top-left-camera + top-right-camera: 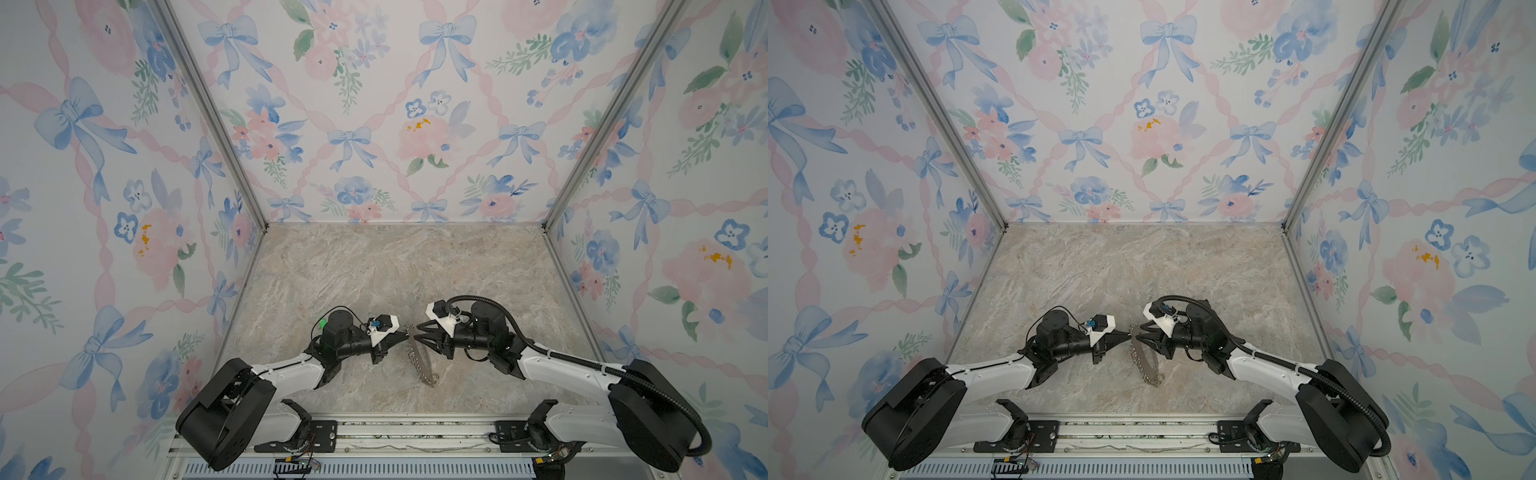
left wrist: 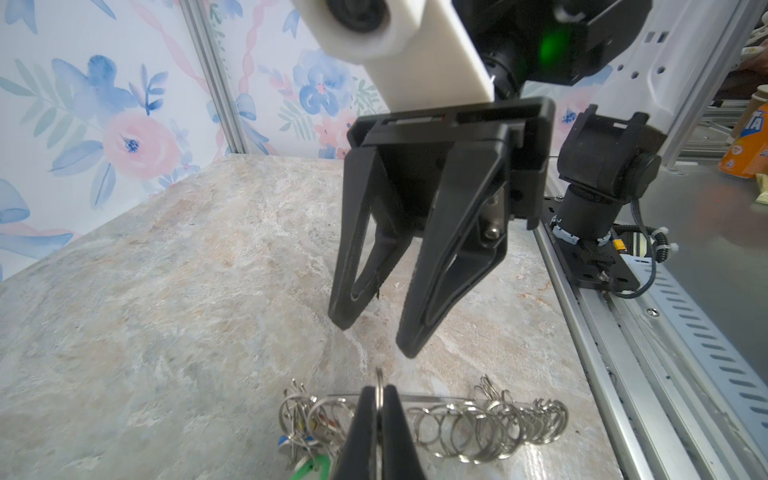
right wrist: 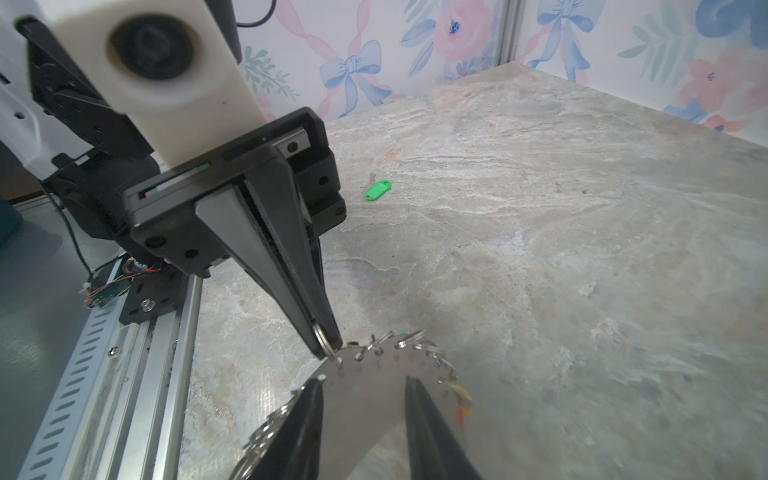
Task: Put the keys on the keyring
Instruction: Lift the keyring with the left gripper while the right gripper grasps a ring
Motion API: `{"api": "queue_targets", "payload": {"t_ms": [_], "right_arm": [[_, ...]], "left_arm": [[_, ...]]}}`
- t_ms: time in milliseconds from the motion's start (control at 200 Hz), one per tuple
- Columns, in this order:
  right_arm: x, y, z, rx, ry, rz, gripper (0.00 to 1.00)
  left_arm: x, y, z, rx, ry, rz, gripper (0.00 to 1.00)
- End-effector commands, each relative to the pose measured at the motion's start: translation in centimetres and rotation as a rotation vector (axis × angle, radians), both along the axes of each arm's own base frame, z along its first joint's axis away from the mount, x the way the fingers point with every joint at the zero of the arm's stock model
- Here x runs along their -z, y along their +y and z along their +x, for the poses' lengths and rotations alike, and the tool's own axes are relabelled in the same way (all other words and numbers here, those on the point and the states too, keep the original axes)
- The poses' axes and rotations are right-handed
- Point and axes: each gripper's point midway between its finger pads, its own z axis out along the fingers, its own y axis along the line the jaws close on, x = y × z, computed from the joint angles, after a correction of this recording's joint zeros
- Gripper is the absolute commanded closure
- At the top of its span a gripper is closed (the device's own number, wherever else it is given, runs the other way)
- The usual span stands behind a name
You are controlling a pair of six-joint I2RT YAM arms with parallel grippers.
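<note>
The left hand [image 3: 328, 349] pinches shut on one wire ring [image 2: 379, 386] of the keyring [image 3: 365, 399], which is tilted on edge with its low end seemingly on the desk [image 1: 374, 270], so the right hand [image 2: 376, 336], jaws parted astride the plate, could twist that ring free if it closes askew.

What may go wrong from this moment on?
1. The left gripper pinches only one thin wire ring; the keyring may swing or slip out.
2. The right gripper, jaws apart close beside it, may knock it.
3. The green key lies loose beyond the left gripper, perhaps awkward to reach.
</note>
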Motion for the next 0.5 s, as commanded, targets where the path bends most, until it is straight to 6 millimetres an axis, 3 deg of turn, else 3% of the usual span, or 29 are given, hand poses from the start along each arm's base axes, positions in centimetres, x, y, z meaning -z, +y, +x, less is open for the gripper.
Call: {"api": "queue_targets", "payload": {"t_ms": [0,265,495], "right_arm": [[-1.7,0.7,-1.6,-0.118,-0.084,0.09,0.64],[-0.9,1.5,-2.7,-0.173,-0.12,0.057,0.66],[-0.3,1.5,-2.5,-0.171,-0.119,0.034,0.75]], "left_arm": [[-1.5,0.0,-0.9,0.061,-0.081,-0.042,1.0],[-1.7,-0.1,-2.0,0.124,-0.089,-0.06,1.0],[-2.1,0.0,-2.3,0.134,-0.1,-0.069,1.0]]}}
